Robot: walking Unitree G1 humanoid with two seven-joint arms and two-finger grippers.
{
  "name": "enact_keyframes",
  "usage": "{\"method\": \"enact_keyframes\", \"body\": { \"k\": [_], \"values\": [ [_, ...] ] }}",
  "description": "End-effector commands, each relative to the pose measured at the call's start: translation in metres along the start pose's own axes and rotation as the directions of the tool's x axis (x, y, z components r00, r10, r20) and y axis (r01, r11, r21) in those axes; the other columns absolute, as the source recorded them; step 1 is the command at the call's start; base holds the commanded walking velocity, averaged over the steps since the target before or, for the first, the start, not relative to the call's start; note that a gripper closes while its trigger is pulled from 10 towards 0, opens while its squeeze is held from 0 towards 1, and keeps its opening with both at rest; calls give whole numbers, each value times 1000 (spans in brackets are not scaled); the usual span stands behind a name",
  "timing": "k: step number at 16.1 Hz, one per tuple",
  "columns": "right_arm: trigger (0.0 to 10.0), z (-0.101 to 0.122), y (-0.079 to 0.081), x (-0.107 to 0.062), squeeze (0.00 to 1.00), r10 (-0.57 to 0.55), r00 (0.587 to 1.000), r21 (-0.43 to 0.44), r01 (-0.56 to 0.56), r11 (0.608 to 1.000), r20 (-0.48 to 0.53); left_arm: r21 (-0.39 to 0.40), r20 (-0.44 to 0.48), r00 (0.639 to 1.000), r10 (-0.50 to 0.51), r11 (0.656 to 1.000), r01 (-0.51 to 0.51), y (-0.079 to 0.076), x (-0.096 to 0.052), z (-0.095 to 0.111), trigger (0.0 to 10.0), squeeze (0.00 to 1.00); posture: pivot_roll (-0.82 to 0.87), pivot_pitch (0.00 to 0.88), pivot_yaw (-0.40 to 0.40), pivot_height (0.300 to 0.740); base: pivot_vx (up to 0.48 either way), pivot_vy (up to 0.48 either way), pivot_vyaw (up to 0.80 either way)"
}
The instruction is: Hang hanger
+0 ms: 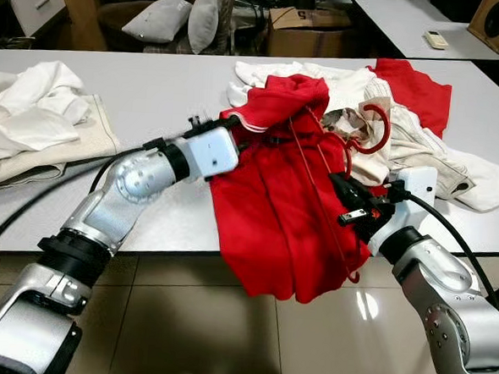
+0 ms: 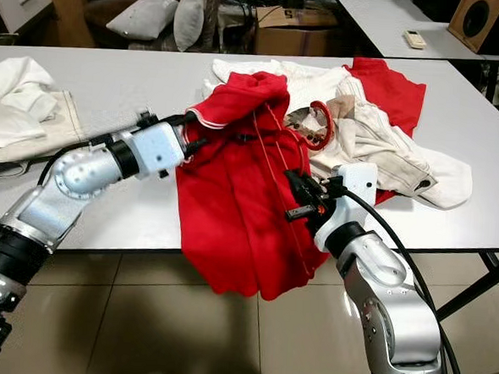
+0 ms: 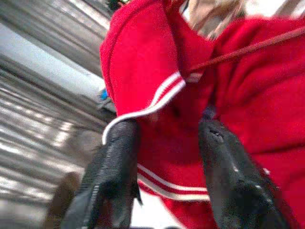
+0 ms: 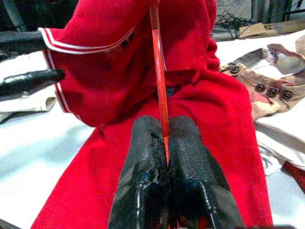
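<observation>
- The tiled floor lies nearest, open below the front edge of the desk; both silver arms rise from it toward that edge.
- The right gripper sits just at the desk's front edge, its two black fingers pressed together on the thin red wire of the hanger, which runs up and away from it over the cloth.
- One red shirt spills over the front edge and hangs down toward the floor; its upper part rests on the desk top.
- The left gripper is over the desk beside the shirt's white-striped collar, its two fingers apart with red cloth lying between them; whether they press on the cloth cannot be told.
- The hanger's round red hook lies farther back, on a heap of pale clothes with a second red garment behind it.
- On the robot's left, one separate pile of white and beige clothes rests well apart from the shirt, with bare desk top between them.
- A second desk stands beyond, bearing one white remote; two grey cushions sit on a seat behind the near desk, and a cardboard box stands beside them.
</observation>
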State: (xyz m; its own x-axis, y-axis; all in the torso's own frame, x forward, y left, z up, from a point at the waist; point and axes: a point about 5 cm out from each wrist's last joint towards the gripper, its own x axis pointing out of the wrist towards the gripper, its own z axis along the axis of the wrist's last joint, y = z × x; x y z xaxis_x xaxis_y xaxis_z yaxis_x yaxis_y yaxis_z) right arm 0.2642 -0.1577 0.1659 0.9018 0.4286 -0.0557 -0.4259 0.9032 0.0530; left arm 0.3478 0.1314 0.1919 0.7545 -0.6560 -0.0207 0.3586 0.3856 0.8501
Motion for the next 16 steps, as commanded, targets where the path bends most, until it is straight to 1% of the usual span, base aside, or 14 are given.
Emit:
{"method": "enact_keyframes", "body": {
  "k": [1, 2, 3, 4, 5, 6, 7, 8, 9, 11, 13, 14, 15, 16],
  "values": [
    [10000, 11, 1, -1, 0, 8, 999, -15, -7, 1000, 40, 70, 16, 1000, 25, 997, -26, 6, 2, 3, 10000, 0, -52, 0, 48, 740, 0, 0, 0],
    [10000, 11, 1, -1, 0, 9, 999, -15, -8, 1000, 40, 94, 18, 999, 34, 995, -36, 5, 3, 3, 10000, 0, -53, 0, 49, 740, 0, 0, 0],
    [10000, 11, 2, -1, 0, 13, 999, -14, -13, 1000, 39, 196, 81, 990, 118, 972, -132, 8, 3, 7, 10000, 0, -55, 0, 54, 740, 0, 0, 0],
    [10000, 11, 2, -1, 0, 14, 999, -16, -13, 1000, 38, 178, 93, 991, 97, 978, -112, 3, 2, 5, 10000, 0, -56, 0, 56, 740, 0, 0, 0],
    [10000, 11, 2, -2, 0, 11, 999, -15, -10, 1000, 39, 98, 79, 994, -74, 993, 66, -20, -1, -2, 10000, 0, -60, 0, 62, 740, 0, 0, 0],
    [10000, 11, 2, -2, 0, 11, 999, -15, -10, 1000, 39, 98, 79, 994, -74, 993, 66, -20, -1, -2, 10000, 0, -60, 0, 62, 740, 0, 0, 0],
    [10000, 11, 2, -2, 0, 5, 999, -14, -5, 1000, 41, 39, 99, 978, -186, 982, 183, -37, -8, -6, 10000, 0, -60, 0, 65, 740, 0, 0, 0],
    [10000, 11, 1, -2, 0, 3, 999, -14, -2, 1000, 42, -40, 129, 975, -182, 981, 188, -40, -13, -4, 10000, 0, -60, 0, 65, 740, 0, 0, 0],
    [10000, 12, 1, -2, 0, 3, 999, -16, -2, 1000, 42, -216, 212, 973, -91, 967, 137, -40, -23, 3, 10000, 0, -57, 0, 63, 740, 0, 0, 0],
    [10000, 11, 2, -2, 0, 7, 999, -17, -6, 1000, 40, -222, 264, 964, -36, 970, 97, -37, -30, 11, 10000, 0, -57, 0, 63, 740, 0, 0, 0],
    [10000, 11, 1, -2, 0, 9, 999, -17, -9, 1000, 37, -212, 287, 958, -20, 974, 84, -38, -34, 16, 10000, 0, -57, 0, 63, 740, 0, 0, 0],
    [10000, 11, 2, -2, 0, 11, 999, -17, -10, 1000, 36, -201, 271, 962, 19, 979, 37, -34, -34, 15, 10000, 0, -42, 0, 55, 740, 0, 0, 0],
    [10000, 10, 3, -1, 0, 17, 999, -16, -16, 1000, 37, -207, 179, 978, 108, 976, -70, -26, -28, 5, 10000, 0, -37, 0, 53, 740, 0, 0, 0],
    [10000, 11, 4, 0, 0, 21, 999, -14, -20, 1000, 38, -239, 138, 980, 141, 965, -105, -23, -24, 0, 10000, 0, -34, 0, 52, 740, 0, 0, 0]
  ]
}}
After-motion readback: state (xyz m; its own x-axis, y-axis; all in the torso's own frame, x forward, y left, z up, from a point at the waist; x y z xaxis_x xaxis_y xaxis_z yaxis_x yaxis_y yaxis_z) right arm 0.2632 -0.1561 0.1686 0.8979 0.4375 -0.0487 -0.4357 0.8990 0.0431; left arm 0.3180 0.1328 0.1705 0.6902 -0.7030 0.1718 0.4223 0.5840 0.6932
